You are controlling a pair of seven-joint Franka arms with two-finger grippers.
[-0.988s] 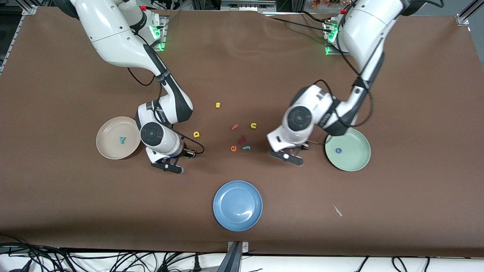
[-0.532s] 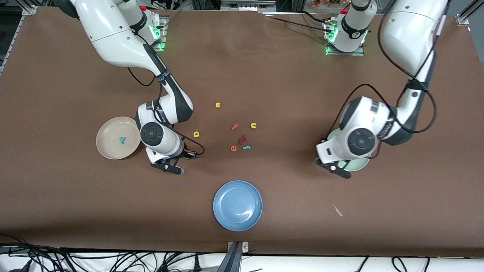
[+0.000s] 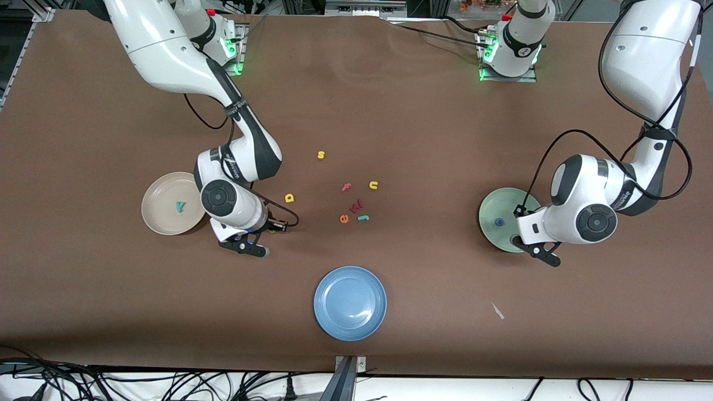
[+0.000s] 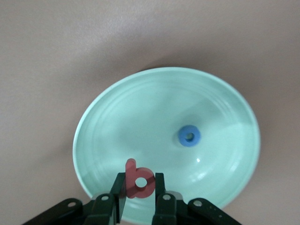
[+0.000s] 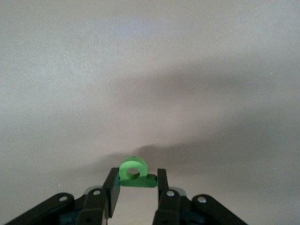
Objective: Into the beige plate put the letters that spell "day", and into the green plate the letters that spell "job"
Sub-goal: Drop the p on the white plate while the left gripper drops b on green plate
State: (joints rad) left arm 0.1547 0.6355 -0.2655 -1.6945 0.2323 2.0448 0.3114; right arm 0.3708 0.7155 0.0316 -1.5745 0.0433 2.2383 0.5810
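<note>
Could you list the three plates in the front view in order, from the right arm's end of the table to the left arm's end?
beige plate → blue plate → green plate

The brown worktop point(image 3: 423, 128) carries three plates: beige point(image 3: 161, 223), green point(image 3: 490, 207), blue point(image 3: 350, 302). Loose foam letters point(image 3: 356, 207) lie mid-worktop.

Left end effector point(image 4: 140, 193) gripping, right end effector point(image 5: 135, 190) gripping, arms bent low
</note>
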